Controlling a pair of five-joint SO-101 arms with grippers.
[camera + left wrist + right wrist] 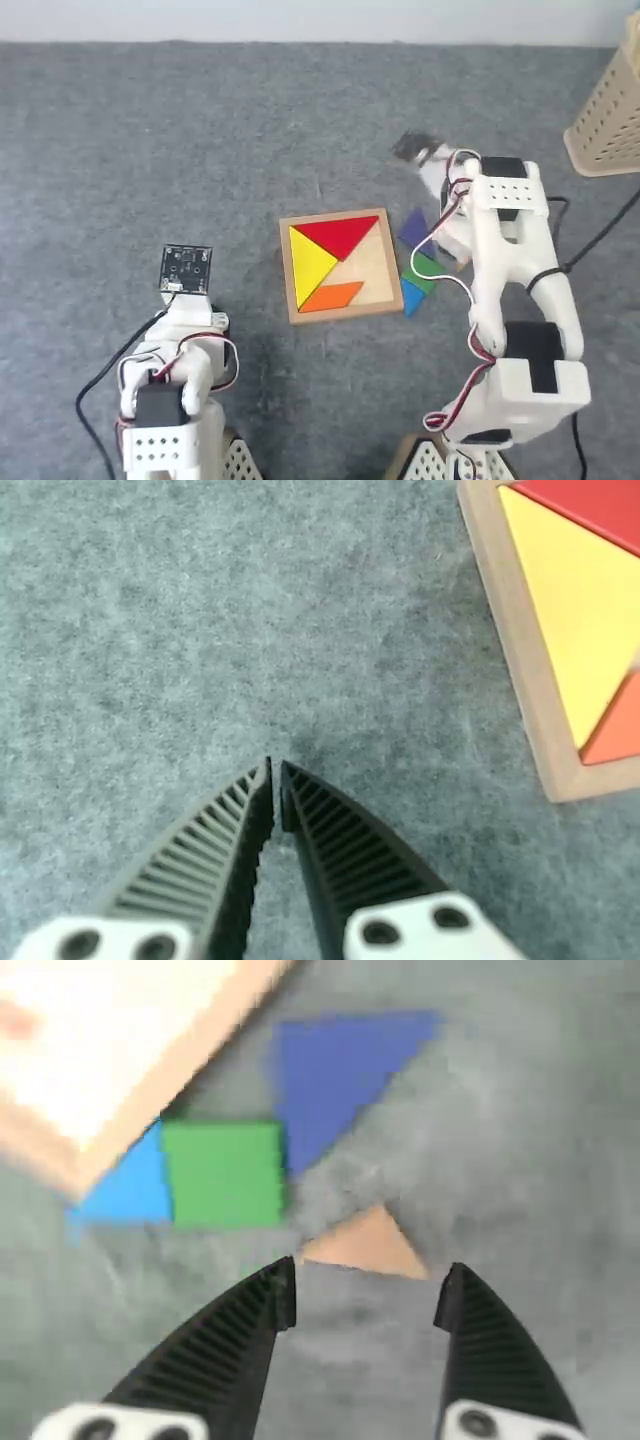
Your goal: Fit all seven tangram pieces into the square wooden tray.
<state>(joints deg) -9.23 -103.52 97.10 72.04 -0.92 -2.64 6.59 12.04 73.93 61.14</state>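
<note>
The square wooden tray [285,270] lies near the middle of the grey felt surface [150,130]. It holds a red triangle [335,235], a yellow triangle [308,264] and an orange parallelogram [332,295]. The rest of its floor is bare.

Four pieces lie loose just beside the tray, on the side toward the surface's right edge: a dark blue triangle [335,1070], a green square [225,1172], a light blue triangle [125,1190] and a small tan triangle [365,1245].

The right gripper [368,1278] hangs over the tan triangle with its fingers spread wide. The left gripper [277,775] rests near the tray with its fingers closed on nothing.

The pieces look thin, stiff and light. Lying flat, they offer only their edges, so the fingers should probably press into the felt and pinch across two opposite sides. A corner would likely slip.
</note>
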